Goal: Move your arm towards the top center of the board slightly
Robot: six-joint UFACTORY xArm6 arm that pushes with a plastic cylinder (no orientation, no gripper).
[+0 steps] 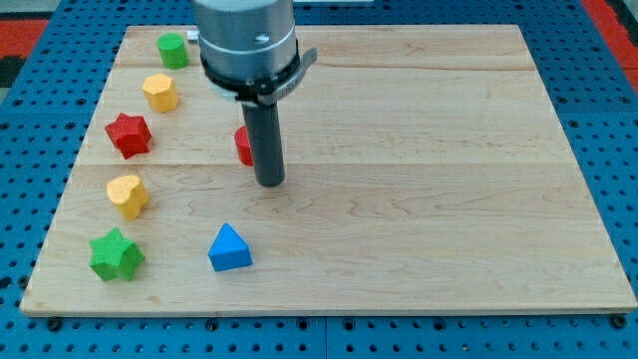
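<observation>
We carry no jaws, only a rod; my tip [270, 183] rests on the tabletop [419, 199] just right of a half-hidden red block [242, 146], so heading toward top center looks unobstructed.

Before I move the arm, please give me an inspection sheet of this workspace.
Surface: pale wooden board, flat, on a blue perforated base.
Job's things: my tip, left of the board's centre, touching or just right of a partly hidden red block.
Clutter: along the view's left, green cylinder block, yellow hexagon block, red star block, yellow heart block, green star block; blue triangle block below the tip.
Hand: none, only a rod.
Cables: nothing seen.
Surroundings: red area at both top corners.
</observation>
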